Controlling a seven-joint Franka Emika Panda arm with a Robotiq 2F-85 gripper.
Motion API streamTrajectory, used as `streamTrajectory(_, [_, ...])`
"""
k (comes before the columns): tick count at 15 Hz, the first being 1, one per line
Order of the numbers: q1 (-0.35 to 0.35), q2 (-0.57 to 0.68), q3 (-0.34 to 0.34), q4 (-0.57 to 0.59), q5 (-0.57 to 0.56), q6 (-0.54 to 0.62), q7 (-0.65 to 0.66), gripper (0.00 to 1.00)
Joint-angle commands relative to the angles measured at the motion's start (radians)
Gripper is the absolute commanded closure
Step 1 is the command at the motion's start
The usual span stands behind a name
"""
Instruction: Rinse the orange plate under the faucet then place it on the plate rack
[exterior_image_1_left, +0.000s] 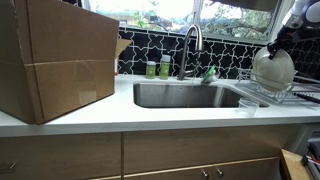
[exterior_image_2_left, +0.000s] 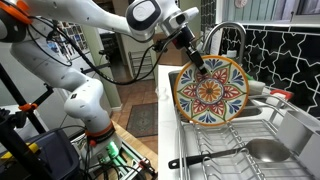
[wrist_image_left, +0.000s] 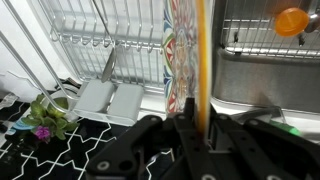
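Observation:
My gripper is shut on the top rim of the plate and holds it upright over the plate rack. The plate's face has a colourful pattern with an orange rim; its back looks pale off-white in an exterior view. In the wrist view the plate is edge-on between my fingers, with the rack's wires beyond it. The steel gooseneck faucet stands behind the sink, to the left of the plate. It also shows behind the plate in an exterior view.
A big cardboard box stands on the counter left of the sink. Two green bottles and a green item sit by the faucet. A steel ladle lies in the rack. An orange object is in the sink.

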Motion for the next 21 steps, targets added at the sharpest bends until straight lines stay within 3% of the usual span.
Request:
streamTrajectory(1, [-0.018,-0.023,0.037,0.035,-0.085,-0.085,-0.009,0.97])
streamTrajectory(8, [0.039,-0.032,0.105,0.079,-0.315,-0.259,-0.01,0.97])
streamTrajectory(16, [0.305,-0.096,0.157,-0.002,-0.508,-0.428,-0.087,0.97])
streamTrajectory(21, [0.461,-0.099,0.158,-0.071,-0.55,-0.428,-0.159,0.97])
